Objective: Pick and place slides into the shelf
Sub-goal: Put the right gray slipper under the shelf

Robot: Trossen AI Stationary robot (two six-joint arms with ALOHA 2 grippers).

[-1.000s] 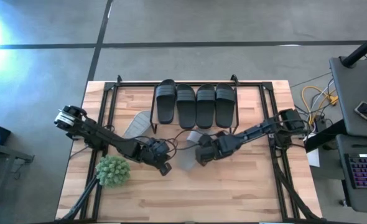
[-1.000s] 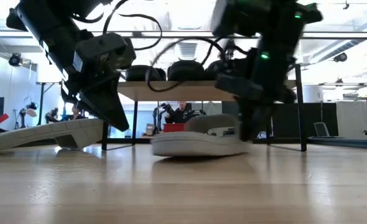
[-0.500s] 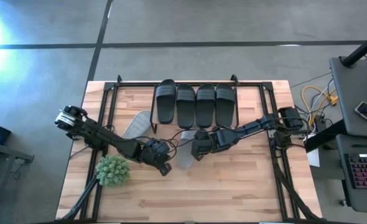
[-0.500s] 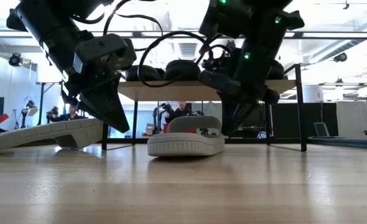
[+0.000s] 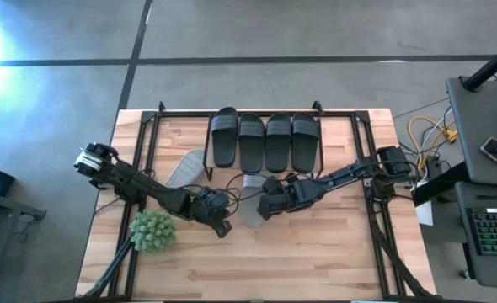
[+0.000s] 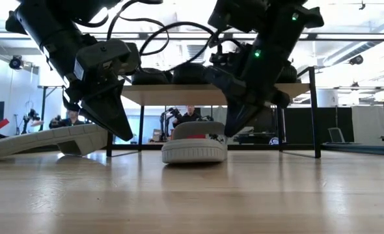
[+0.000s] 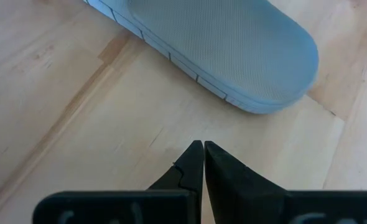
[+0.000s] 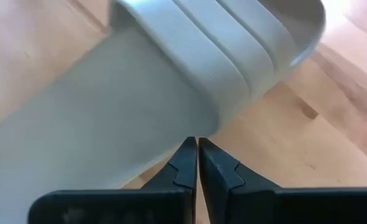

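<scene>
Overhead, we see four black slides lined up side by side on top of the shelf at the far edge of the bench. One grey slide lies left of the shelf, and a second grey slide lies near the bench's middle, just in front of the shelf. The right end effector sits against this second slide, clenched with nothing in it. The left end effector, also clenched and empty, hangs just left of that slide, beside a green plant.

At bench height, we see the middle slide flat on the wood, with the right end effector at its right side.

Through the left wrist, closed fingers point at a grey slide.

Through the right wrist, closed fingers meet the slide's strap.
</scene>
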